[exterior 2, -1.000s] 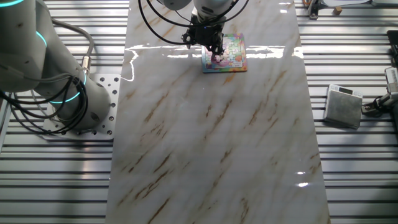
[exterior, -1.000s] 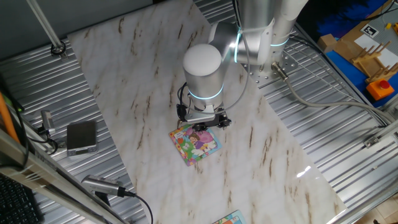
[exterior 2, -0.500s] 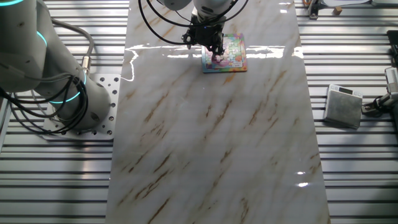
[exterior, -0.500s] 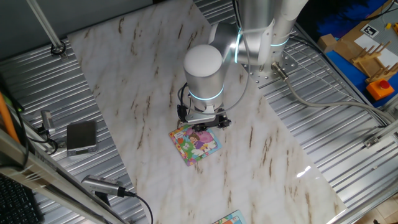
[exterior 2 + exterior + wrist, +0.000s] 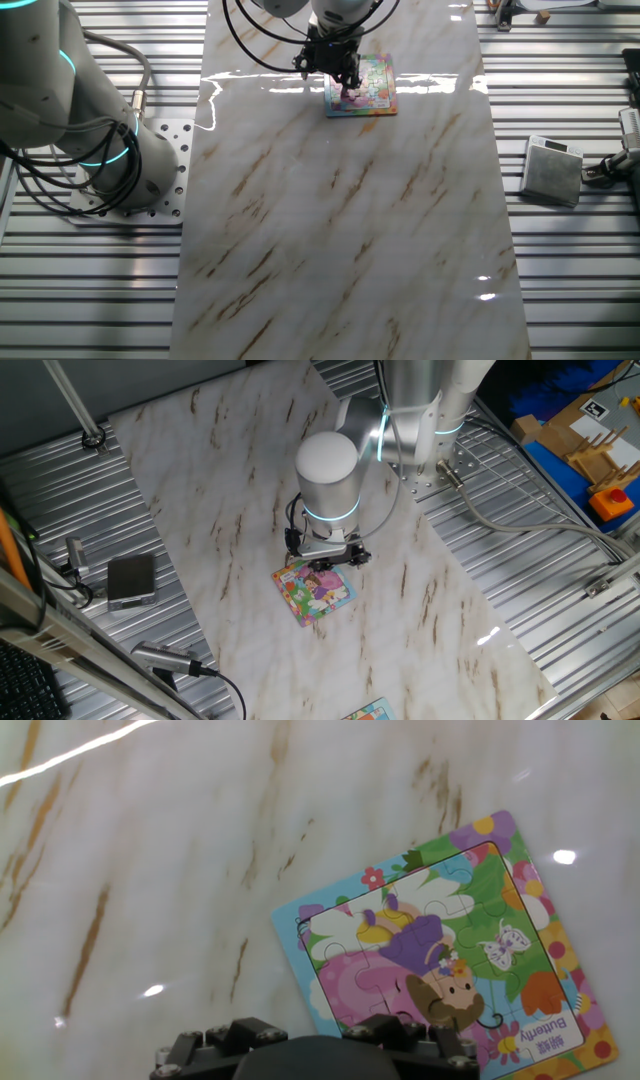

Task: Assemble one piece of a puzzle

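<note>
Nothing has visibly moved: the hand (image 5: pixel 347 82) remains over the puzzle (image 5: pixel 362 85).

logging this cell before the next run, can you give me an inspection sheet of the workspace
surface: marble-look board laid over a ribbed metal table; glare streaks, no spill seen.
job's things: puzzle lies flat on the board and looks filled in the hand view; no loose piece seen.
clutter: grey box on the metal off the board; a second puzzle shows as a sliver at the edge.
tool: the tool is low over the puzzle; it is open.
cables: black cables loop off the arm; a hose runs from the base.
surroundings: wooden parts and an orange block on a blue surface beyond the table.
</note>
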Robot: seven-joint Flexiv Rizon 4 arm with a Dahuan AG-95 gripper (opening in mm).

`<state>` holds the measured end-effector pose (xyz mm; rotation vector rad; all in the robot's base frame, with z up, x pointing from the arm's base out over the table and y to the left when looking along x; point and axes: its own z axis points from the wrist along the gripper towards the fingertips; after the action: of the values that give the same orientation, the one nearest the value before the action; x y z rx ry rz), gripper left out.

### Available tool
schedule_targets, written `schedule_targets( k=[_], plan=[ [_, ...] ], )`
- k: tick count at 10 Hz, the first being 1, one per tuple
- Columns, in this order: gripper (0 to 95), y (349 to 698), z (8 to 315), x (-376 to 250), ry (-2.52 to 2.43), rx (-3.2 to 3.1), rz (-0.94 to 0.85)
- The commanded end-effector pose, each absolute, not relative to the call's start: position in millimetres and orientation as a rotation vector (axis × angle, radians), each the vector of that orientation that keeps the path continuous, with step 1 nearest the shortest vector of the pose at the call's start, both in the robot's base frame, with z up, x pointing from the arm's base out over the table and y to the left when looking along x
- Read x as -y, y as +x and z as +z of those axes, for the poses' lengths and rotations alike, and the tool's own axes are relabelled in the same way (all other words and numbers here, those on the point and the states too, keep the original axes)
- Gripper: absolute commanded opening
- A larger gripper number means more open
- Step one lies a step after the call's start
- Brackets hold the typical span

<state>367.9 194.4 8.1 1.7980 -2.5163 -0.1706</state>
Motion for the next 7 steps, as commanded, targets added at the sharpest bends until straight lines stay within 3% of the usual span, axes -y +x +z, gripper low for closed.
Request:
schedule_targets(
  k=[1, 4, 5, 6, 7],
  plan=[
    [57.0, 368.1, 7.6, -193.6, 1.799, 2.519, -0.166],
    [57.0, 372.2, 11.9, -190.6, 1.795, 2.518, -0.168],
    [76.0, 371.3, 11.3, -190.6, 1.788, 2.524, -0.171],
    [76.0, 371.3, 11.5, -190.6, 1.789, 2.52, -0.171],
    [57.0, 371.4, 11.6, -190.6, 1.788, 2.52, -0.171]
  ],
)
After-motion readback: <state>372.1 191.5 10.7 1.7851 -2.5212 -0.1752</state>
